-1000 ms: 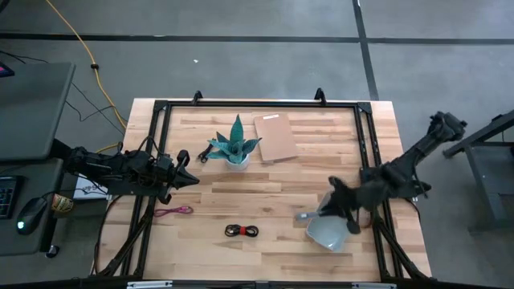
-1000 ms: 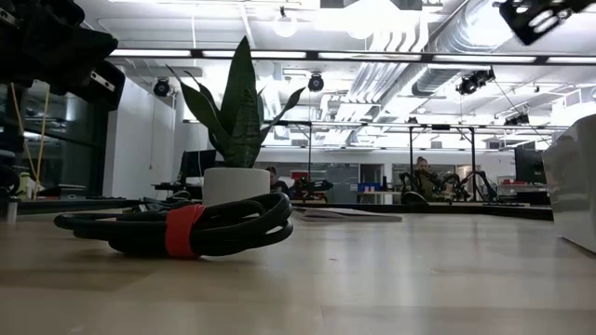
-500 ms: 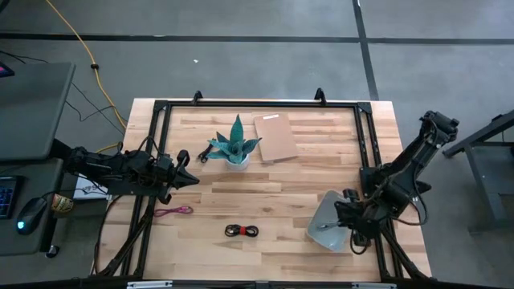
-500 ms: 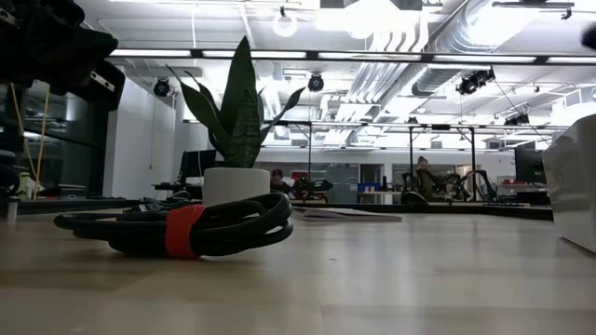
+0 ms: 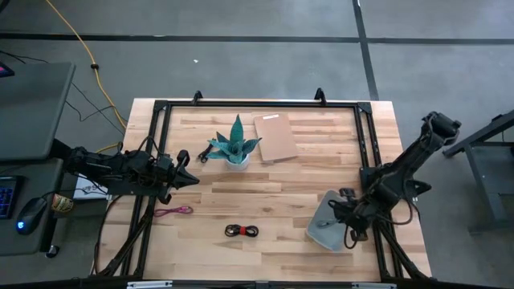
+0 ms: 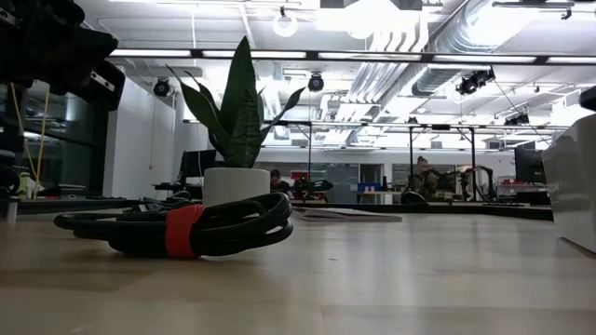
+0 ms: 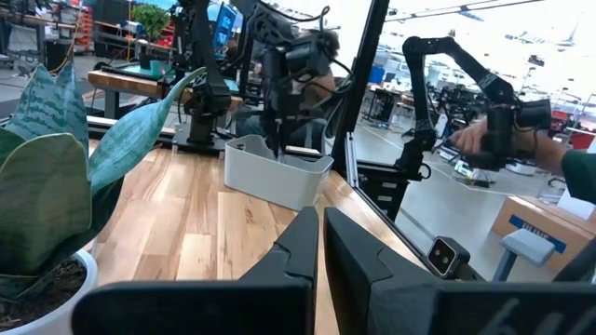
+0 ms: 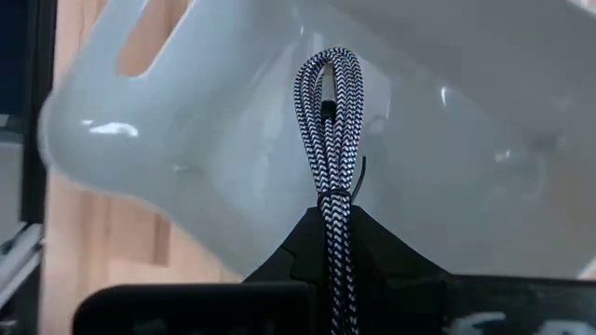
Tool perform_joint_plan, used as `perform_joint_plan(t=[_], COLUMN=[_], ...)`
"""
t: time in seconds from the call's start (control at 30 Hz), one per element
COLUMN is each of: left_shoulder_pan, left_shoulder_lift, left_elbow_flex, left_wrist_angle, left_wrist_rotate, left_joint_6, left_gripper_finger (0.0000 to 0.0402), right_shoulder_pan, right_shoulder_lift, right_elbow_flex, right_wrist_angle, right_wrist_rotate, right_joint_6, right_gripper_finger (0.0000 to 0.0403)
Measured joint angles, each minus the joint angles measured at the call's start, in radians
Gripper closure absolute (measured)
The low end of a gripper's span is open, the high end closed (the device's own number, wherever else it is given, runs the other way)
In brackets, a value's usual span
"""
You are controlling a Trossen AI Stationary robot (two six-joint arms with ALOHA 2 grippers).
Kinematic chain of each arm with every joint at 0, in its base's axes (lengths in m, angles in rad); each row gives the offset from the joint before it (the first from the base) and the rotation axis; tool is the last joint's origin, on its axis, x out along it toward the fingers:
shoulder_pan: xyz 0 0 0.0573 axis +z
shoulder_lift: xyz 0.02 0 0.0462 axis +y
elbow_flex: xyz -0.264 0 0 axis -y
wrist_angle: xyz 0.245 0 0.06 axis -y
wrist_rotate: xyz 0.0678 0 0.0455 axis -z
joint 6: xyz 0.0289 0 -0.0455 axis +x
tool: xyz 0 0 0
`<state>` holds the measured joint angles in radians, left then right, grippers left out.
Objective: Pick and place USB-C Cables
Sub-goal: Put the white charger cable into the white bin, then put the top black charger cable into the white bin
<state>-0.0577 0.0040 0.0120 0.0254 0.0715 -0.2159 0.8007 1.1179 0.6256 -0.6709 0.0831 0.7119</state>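
My right gripper [image 5: 336, 215] is over the grey tray [image 5: 320, 234] at the near right and is shut on the silver-grey cable bundle [image 8: 328, 102]. My left gripper [image 5: 189, 178] is shut and empty, level above the table's left side. The pink cable [image 5: 173, 211] lies on the table near it. The red-and-black cable [image 5: 241, 231] lies flat near the front middle and also shows in the low view [image 6: 186, 229]. A small black cable [image 5: 201, 156] lies beside the potted plant [image 5: 236, 146]. My right gripper pinches the silver-grey bundle between its two fingers [image 8: 372, 242], which lie along it. The bundle's looped end [image 8: 328, 70] sticks out past the fingertips, over the inside of the tray [image 8: 186, 121]. Whether the loop touches the tray, I cannot tell.
A brown board [image 5: 275, 136] lies at the far middle beside the plant. A black frame [image 5: 257, 104] runs around the table. The tray shows at the right edge of the low view [image 6: 573, 186]. Bare wood lies in the table's middle.
My right gripper has come down toward the tray and a little toward the table's near edge, still holding the silver-grey cable. In the low view the right arm has dropped from the top right corner to lower at the right edge.
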Motion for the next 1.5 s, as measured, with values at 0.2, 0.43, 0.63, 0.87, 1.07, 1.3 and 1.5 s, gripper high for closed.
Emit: perform_joint_plan(t=[0.2,0.43,0.63,0.87,1.07,1.3,1.5], left_shoulder_pan=[0.0,0.0,0.0,0.0,0.0,0.0,0.0], left_shoulder_lift=[0.0,0.0,0.0,0.0,0.0,0.0,0.0], left_elbow_flex=[0.0,0.0,0.0,0.0,0.0,0.0,0.0], left_wrist_angle=[0.0,0.0,0.0,0.0,0.0,0.0,0.0], left_wrist_rotate=[0.0,0.0,0.0,0.0,0.0,0.0,0.0], left_joint_6=[0.0,0.001,0.0,0.001,0.0,0.0,0.0], left_gripper_finger=[0.0398,0.0398,0.0398,0.0398,0.0398,0.0398,0.0398], right_shoulder_pan=[-0.041,-0.044,-0.044,-0.044,-0.046,-0.048,-0.048], right_shoulder_lift=[0.0,-0.001,-0.001,-0.001,-0.001,-0.001,-0.001], right_elbow_flex=[-0.06,-0.133,-0.182,-0.183,-0.183,-0.183,-0.183], right_wrist_angle=[0.077,0.097,0.156,0.172,0.181,0.182,0.19], right_wrist_rotate=[0.012,0.018,0.023,0.038,0.048,0.083,0.095], right_joint_6=[-0.06,-0.036,-0.012,0.05,0.122,0.241,0.273], right_gripper_finger=[0.0395,0.0377,0.0371,0.037,0.0365,0.0302,0.0219])
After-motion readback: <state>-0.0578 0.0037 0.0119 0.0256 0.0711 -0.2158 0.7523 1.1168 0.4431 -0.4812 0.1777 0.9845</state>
